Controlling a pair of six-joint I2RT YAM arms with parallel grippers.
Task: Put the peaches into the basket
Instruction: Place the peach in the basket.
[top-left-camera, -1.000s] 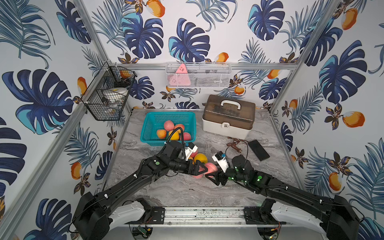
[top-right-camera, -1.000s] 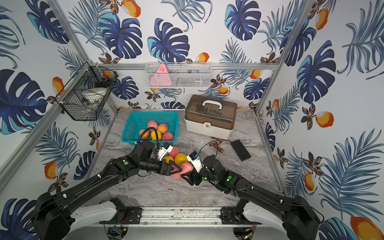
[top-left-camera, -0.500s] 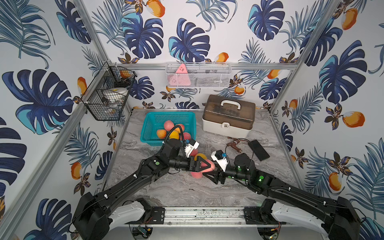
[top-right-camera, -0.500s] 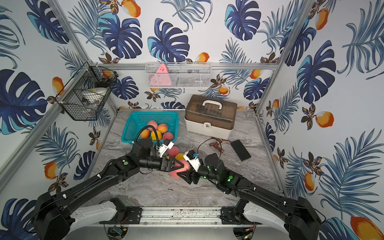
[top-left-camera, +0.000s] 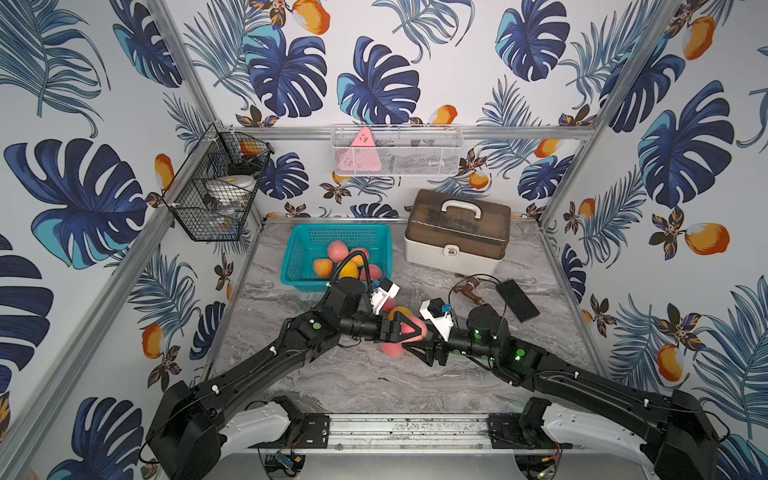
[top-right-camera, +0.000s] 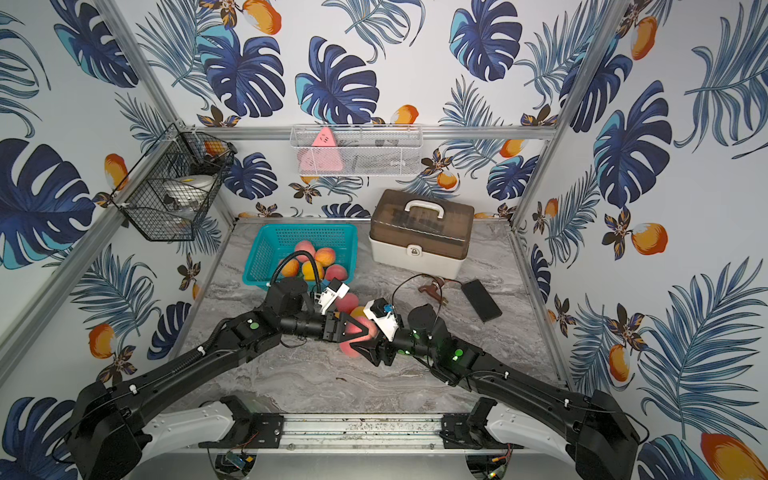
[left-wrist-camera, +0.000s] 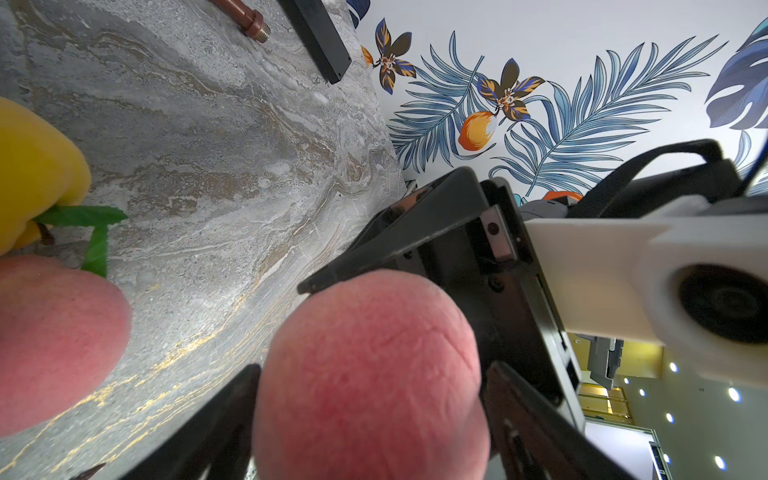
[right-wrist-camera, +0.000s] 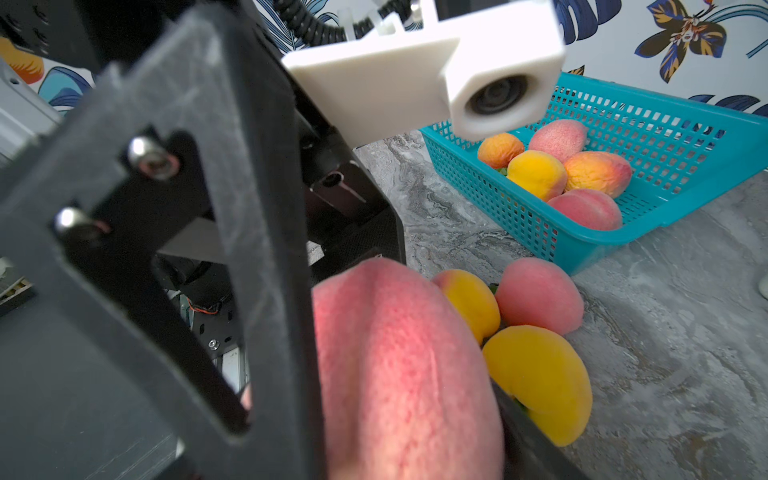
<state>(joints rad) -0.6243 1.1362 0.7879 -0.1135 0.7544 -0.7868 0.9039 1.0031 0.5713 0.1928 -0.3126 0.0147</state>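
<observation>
Between the two arms, a pink peach (top-left-camera: 417, 325) hangs well above the tabletop. My left gripper (top-left-camera: 409, 332) is closing on this peach (left-wrist-camera: 370, 374), one finger (left-wrist-camera: 224, 415) on each side. Coming from the opposite side, my right gripper (top-left-camera: 417, 338) is shut on the same peach (right-wrist-camera: 399, 374). Three more peaches lie below it on the table: a pink one (right-wrist-camera: 540, 295) and two yellow ones (right-wrist-camera: 540, 386). A further pink peach (top-left-camera: 392, 350) sits under the grippers. The teal basket (top-left-camera: 291, 257) at the back left holds several peaches (right-wrist-camera: 557, 166).
A brown-lidded white toolbox (top-left-camera: 457, 232) stands to the right of the basket. A black phone (top-left-camera: 515, 299) and a brown tool with a cable (top-left-camera: 469, 291) lie at the right. A black wire basket (top-left-camera: 216, 195) and a white mesh basket (top-left-camera: 395, 149) hang on the walls.
My left gripper has moved right onto the peach held by my right gripper, and its jaws are closing on it. The right arm has shifted slightly toward the left one.
</observation>
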